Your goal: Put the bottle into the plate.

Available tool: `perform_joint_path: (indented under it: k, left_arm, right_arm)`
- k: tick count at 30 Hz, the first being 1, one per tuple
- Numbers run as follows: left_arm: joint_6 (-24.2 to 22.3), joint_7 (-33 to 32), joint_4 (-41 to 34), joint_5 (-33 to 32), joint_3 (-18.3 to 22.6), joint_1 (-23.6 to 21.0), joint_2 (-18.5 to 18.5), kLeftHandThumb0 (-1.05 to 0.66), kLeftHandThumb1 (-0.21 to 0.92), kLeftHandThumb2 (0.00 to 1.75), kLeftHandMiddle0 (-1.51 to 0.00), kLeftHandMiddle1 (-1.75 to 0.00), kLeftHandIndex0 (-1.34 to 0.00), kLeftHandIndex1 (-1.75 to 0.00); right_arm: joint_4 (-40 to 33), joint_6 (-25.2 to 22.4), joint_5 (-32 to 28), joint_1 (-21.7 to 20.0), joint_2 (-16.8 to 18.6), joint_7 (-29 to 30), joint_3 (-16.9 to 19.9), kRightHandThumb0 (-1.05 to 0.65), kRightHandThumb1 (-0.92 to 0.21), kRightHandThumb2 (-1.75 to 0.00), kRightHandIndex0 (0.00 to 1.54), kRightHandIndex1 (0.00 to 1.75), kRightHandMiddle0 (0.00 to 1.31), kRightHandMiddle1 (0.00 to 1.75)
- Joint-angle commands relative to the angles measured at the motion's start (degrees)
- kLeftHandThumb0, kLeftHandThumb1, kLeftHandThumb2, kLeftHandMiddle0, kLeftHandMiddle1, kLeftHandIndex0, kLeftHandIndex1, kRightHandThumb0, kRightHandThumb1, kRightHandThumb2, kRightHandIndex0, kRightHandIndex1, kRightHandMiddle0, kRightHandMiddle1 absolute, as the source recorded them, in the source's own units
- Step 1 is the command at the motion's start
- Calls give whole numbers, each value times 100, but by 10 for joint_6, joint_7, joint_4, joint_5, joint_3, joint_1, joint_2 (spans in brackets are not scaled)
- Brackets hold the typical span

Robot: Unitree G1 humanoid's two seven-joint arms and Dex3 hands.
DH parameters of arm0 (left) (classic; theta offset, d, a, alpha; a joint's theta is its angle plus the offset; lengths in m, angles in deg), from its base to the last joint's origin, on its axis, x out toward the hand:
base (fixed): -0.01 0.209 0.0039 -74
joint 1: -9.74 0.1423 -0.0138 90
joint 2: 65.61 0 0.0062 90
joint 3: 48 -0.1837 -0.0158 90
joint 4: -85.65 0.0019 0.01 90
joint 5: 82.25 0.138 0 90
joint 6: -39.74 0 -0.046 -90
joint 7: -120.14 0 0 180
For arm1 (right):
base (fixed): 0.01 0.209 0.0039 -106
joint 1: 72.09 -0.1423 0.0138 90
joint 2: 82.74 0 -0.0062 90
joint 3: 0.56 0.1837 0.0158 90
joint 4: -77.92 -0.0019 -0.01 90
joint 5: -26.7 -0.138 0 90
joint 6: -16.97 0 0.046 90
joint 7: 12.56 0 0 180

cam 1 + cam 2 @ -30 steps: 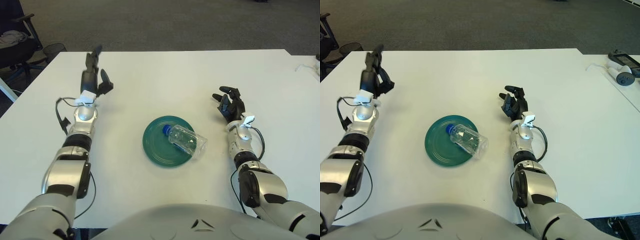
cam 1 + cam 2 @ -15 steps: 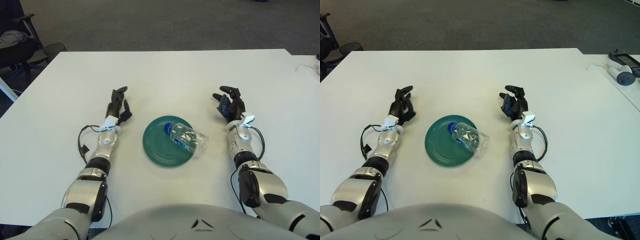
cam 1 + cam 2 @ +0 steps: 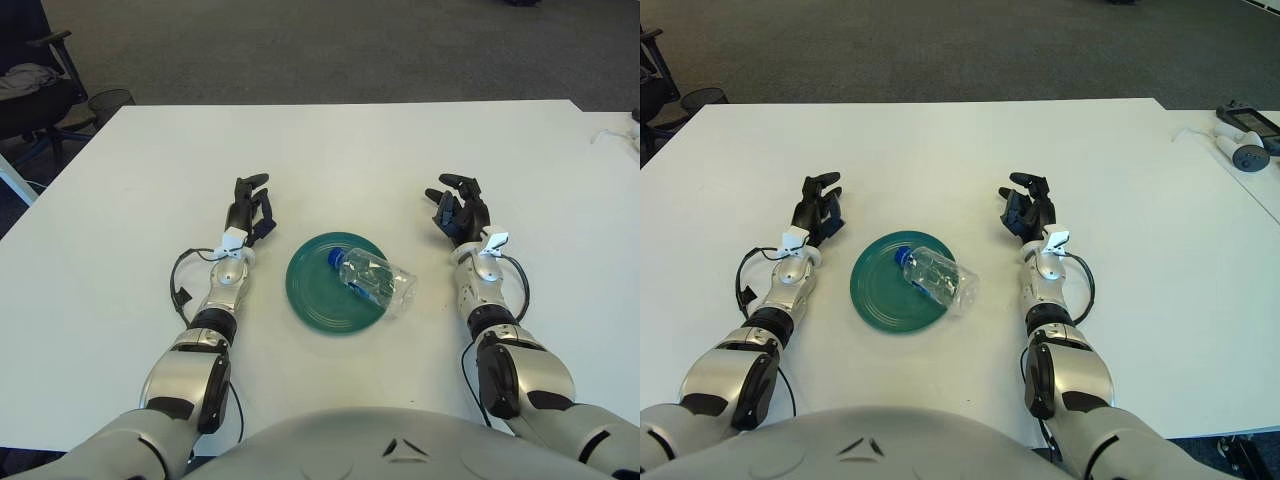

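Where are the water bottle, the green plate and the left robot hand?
water bottle [image 3: 375,279], left eye view, middle of its clear body
green plate [image 3: 312,290], left eye view, bare left part
left robot hand [image 3: 248,207], left eye view, middle of the hand

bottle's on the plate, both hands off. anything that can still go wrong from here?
Two risks, both modest:
1. The bottle lies on its side on the green plate, with its base overhanging the plate's right rim. A round bottle could roll or slip off onto the table.
2. The left hand and right hand show close to the plate on either side, holding nothing. A careless move by either arm could nudge the plate or the bottle.
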Motion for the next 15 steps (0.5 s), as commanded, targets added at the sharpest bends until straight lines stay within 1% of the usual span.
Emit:
perform_joint_path:
  k: [1, 15]
  left_arm:
    - [-43, 12, 40, 8, -6, 24, 15, -64, 92, 84, -22, -59, 0, -117]
    - [-36, 1, 51, 14, -6, 19, 22, -65, 92, 86, -19, -57, 0, -115]
  right_arm:
    - [49, -92, -6, 83, 29, 13, -1, -45, -63, -107, 29, 92, 14, 137]
    - [43, -90, -5, 89, 28, 9, -3, -47, -63, -106, 30, 94, 18, 138]
